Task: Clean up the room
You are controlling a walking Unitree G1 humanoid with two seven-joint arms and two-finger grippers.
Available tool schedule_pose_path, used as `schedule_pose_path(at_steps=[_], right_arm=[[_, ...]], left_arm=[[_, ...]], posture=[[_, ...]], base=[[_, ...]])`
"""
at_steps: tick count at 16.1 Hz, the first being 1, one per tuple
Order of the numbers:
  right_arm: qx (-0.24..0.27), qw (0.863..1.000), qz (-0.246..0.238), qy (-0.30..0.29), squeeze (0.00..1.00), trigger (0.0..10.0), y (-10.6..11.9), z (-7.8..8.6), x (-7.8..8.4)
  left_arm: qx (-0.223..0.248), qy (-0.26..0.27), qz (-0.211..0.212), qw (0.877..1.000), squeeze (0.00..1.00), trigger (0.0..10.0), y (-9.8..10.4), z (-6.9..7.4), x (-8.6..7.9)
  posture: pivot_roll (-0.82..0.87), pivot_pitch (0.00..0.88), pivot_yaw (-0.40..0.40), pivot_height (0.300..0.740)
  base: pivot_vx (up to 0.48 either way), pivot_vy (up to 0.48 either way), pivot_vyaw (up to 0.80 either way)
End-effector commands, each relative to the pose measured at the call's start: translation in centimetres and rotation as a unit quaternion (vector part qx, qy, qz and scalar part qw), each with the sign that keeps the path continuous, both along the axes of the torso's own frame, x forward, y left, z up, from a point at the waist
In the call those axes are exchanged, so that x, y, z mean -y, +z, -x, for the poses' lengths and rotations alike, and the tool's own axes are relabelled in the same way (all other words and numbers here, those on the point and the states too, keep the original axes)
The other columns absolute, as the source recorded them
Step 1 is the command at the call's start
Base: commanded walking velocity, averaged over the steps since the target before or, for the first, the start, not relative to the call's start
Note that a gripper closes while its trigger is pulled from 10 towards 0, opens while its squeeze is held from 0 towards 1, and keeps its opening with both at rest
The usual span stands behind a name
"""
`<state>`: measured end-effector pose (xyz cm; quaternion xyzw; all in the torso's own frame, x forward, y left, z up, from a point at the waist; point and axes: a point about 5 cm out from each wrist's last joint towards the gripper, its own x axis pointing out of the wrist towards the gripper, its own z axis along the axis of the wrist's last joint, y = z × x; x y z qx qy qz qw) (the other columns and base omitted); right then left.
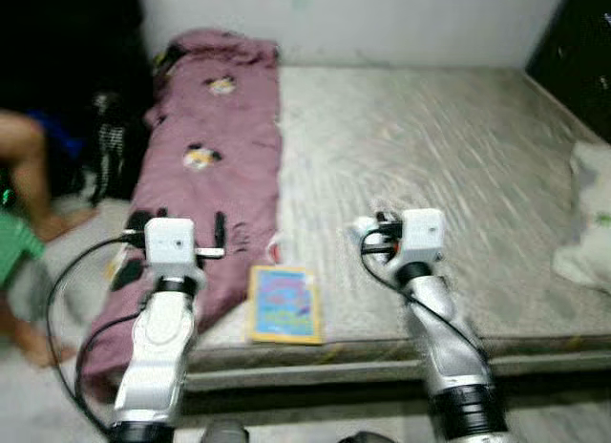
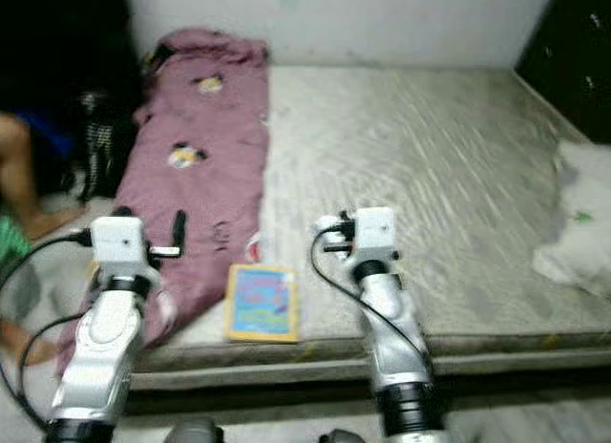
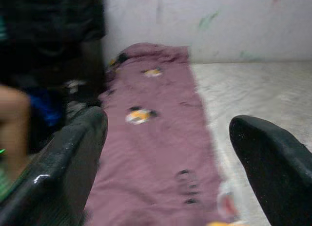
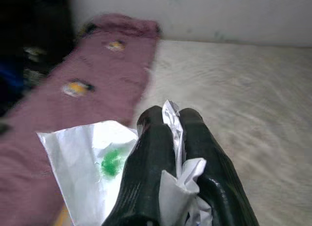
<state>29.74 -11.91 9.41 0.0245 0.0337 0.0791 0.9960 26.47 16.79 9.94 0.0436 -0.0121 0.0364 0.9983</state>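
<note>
Bed inspection: one mattress (image 1: 430,166), one maroon blanket (image 1: 215,147), one book (image 1: 284,305).
Right gripper (image 4: 170,123) clenched on one white wrapper (image 4: 90,162); left gripper (image 3: 165,138) released over the blanket's near edge.

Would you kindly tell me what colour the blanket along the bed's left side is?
The blanket is mauve-pink with small yellow-and-dark motifs, clearest in the left eye view.

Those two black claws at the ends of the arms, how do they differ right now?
The left gripper is open, its two black fingers spread wide apart with nothing between them, over the maroon blanket. The right gripper is shut, its fingers pressed together on a white plastic wrapper with a green mark, above the bare mattress. Both are raised before the bed on silver arms.
</note>
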Motion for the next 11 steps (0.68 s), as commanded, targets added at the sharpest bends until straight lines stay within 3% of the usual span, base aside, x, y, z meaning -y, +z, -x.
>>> schedule_pose_path(at_steps=[1,11], right_arm=[[0.011,1.000,-0.002,0.002,0.00,10.0,0.54,-0.27,0.15],[0.021,1.000,0.001,0.016,0.00,10.0,0.83,-0.54,-0.15]], left_arm=[[0.003,-0.001,-0.002,1.000,0.00,10.0,0.24,-0.26,0.08],[0.001,0.007,0.005,1.000,0.00,10.0,0.21,-0.49,0.11]], posture=[[0.10,0.000,-0.032,0.740],[0.10,0.000,-0.040,0.740]], base=[[0.000,0.480,0.00],[0.000,0.480,0.00]])
